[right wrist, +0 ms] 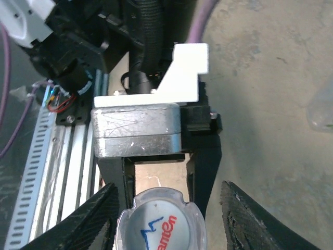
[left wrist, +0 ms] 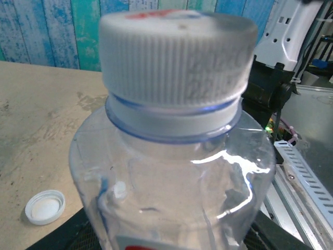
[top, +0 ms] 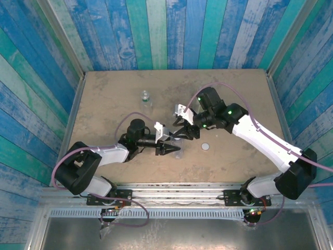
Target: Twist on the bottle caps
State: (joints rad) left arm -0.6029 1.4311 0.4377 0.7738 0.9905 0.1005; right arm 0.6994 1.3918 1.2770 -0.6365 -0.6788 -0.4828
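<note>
In the left tool (top: 171, 149), the blue-tinted bottle (left wrist: 171, 198) is gripped at the body, jaws closed on it. The tool's fingers (left wrist: 73, 237) are seen as dark edges at the bottom corners of the left wrist view, the rest hidden behind the bottle. Bottle base and label are cut off at the frame edge. Bottle is held upright, long axis vertical, neck up, with a white ribbed cap (left wrist: 174, 57) seated on the neck. How far it is threaded cannot be told. The right tool (top: 183, 131) is placed above it, fingers (right wrist: 250, 219) spread either side of the cap, gaps visible, nothing gripped. In the top view the bottle is largely masked by both tools, near the centre of the table (top: 234, 88). A loose cap (left wrist: 46, 207) is laid open side up on the table nearby. A second bottle (top: 145, 97) is stood well apart toward the far edge, too small for its top to be made out.
</note>
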